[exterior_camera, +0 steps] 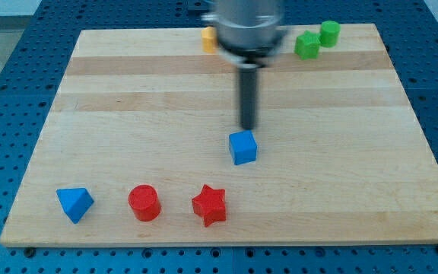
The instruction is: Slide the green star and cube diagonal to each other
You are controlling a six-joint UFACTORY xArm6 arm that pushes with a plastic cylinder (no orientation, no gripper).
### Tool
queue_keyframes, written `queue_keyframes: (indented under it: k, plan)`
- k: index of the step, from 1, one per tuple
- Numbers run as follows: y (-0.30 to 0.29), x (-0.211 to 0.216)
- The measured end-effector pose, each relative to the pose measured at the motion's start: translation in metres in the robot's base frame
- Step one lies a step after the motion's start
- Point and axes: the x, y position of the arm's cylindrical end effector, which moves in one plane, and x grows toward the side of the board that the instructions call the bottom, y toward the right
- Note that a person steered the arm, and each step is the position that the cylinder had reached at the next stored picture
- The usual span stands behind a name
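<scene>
The green star (306,45) lies near the view's top right on the wooden board (128,114), touching a green cylinder (329,33) just up and right of it. The blue cube (242,148) sits near the board's middle. My tip (247,126) is just above the blue cube in the view, very close to its top edge. The star is far up and right of the tip.
A yellow block (208,38) lies at the top, partly hidden behind the arm. Along the bottom left are a blue triangular block (75,204), a red cylinder (144,202) and a red star (209,205).
</scene>
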Motion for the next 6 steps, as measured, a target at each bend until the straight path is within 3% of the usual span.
queue_keyframes:
  k: [1,2,3,4,6]
  plan:
    - [0.113,-0.041]
    - [0.155,-0.119]
    - [0.152,-0.195]
    - [0.15,-0.224]
    - [0.02,-0.166]
